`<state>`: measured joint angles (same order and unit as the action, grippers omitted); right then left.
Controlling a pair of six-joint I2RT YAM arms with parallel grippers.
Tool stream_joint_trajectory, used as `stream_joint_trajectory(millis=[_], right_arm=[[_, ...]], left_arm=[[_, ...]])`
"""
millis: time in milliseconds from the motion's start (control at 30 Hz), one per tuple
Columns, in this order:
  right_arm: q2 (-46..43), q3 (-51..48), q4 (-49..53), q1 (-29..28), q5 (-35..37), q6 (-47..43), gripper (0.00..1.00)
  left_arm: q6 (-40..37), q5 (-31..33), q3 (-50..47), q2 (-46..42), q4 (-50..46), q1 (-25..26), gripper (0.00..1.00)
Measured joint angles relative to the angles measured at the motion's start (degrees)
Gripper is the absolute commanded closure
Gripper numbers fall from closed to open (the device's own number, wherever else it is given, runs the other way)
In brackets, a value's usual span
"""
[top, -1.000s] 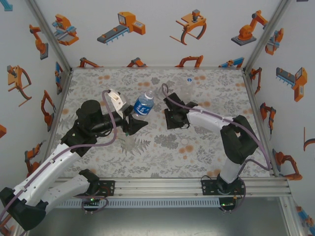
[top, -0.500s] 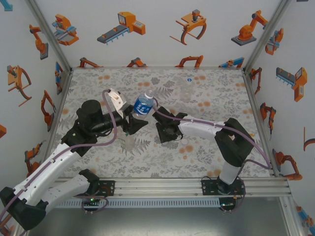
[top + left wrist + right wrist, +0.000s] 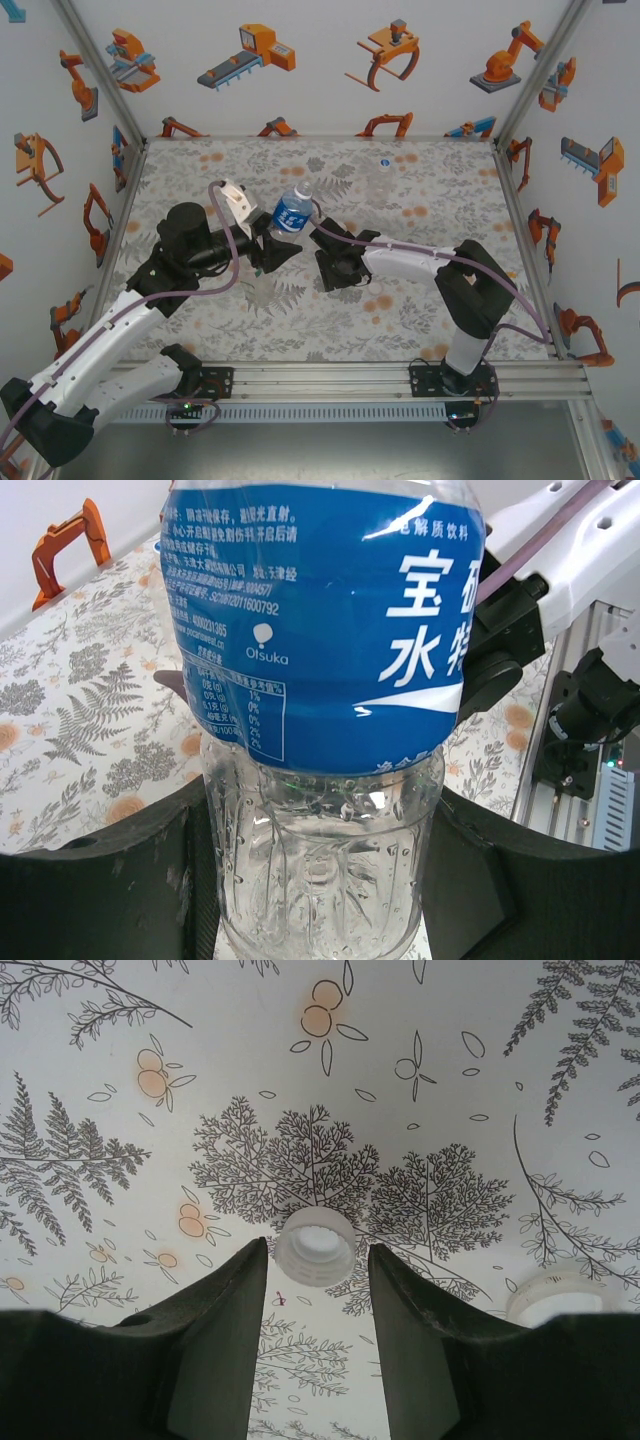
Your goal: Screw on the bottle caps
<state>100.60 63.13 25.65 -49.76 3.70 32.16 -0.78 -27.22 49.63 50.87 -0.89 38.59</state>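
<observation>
Right tool (image 3: 318, 1248) points down at the desk (image 3: 450, 1060), jaws parted, and a white cap (image 3: 315, 1245) sits between its fingertips. The cap is centred in the gap with only a sliver of room on each side, so neither finger looks to be pressing it yet. It lies with its open side up and its short axis upright, square to the line on which the jaws close. That is the relation the coming move turns on: as I judge it, the jaws need only close straight in, with no shift to either side. The right arm is much the nearer to this cap.

Left tool (image 3: 320, 820) is clamped on the blue-label bottle (image 3: 320, 630). It grips the clear ribbed part below the label and holds the bottle clear of the desk. Seen from above, the bottle leans, with its long axis running from the left tool's fingers up and away toward the far side. It hangs close to the right tool, on that tool's left and higher than it. A lifted cap would therefore have only a short way to go to reach the neck.

Count: two caps, the one between the fingertips and a second cap (image 3: 555, 1295) just beyond the right finger, partly hidden by that finger. One bottle is plain to see. The see-through bottles are too faint to count.
</observation>
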Motion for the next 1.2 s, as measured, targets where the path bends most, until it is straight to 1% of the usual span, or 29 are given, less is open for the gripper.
stream_joint_trajectory(millis=[633, 1200], right_arm=[[-0.2, 1.4, 0.9, 0.0, -0.8, 0.4, 0.57], [-0.2, 1.4, 0.9, -0.2, -0.9, 0.5, 0.56]], left_arm=[[0.0, 0.4, 0.0, 0.0, 0.0, 0.0, 1.00], [0.2, 0.4, -0.3, 0.3, 0.5, 0.0, 1.00]])
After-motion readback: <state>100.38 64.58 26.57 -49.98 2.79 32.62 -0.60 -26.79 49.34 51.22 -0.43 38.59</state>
